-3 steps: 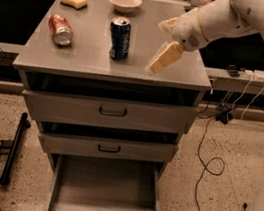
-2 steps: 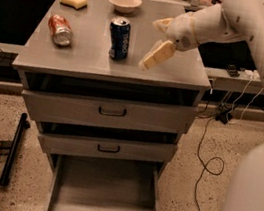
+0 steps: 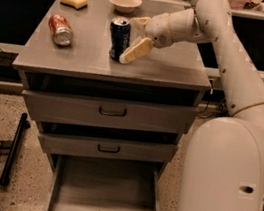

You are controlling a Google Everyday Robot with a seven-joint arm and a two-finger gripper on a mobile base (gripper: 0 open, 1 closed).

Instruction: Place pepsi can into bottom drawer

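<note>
The pepsi can (image 3: 117, 37) stands upright on the grey cabinet top (image 3: 164, 65), near the middle. My gripper (image 3: 130, 40) reaches in from the right and is open. One finger (image 3: 137, 50) lies in front of the can's right side and touches its base. The other finger (image 3: 139, 22) is behind the can near its top. The can rests on the surface, not lifted. The bottom drawer (image 3: 105, 189) is pulled out at floor level and shows a plain grey inside with nothing in it.
A red-orange soda can (image 3: 60, 30) lies on its side at the left of the cabinet top. A yellow sponge (image 3: 73, 0) and a pale bowl (image 3: 124, 0) sit at the back. Two upper drawers with black handles (image 3: 112, 111) are slightly ajar. My arm's bulk (image 3: 229, 185) fills the right.
My gripper has moved left across the cabinet top, from well right of the pepsi can to straddling its right side. The can has not moved.
</note>
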